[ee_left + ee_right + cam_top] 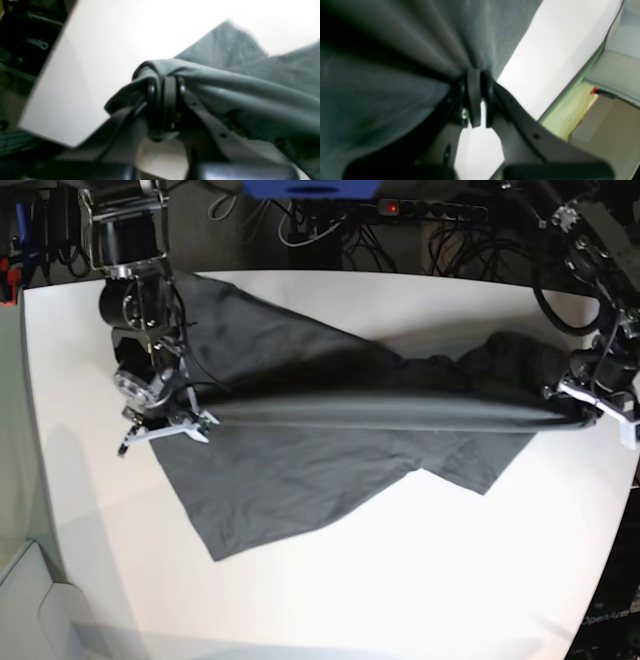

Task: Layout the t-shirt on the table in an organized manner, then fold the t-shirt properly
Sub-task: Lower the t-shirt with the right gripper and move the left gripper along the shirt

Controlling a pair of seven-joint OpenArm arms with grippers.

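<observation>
1. I'm seeing one t-shirt (pixel 300 460) lying across one white desk (pixel 420 580).
2. Two sets of fingers, left (pixel 590 408) and right (pixel 200 417), are pinching it closed, stretching a taut fold between them.

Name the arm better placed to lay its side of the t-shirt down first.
Right, probably. The left end effector grips bunched t-shirt cloth high by the table edge; the right end effector pinches cloth mid-shirt.

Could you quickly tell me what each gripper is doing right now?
Left gripper: shut on the t-shirt.
Right gripper: shut on the t-shirt.
</observation>
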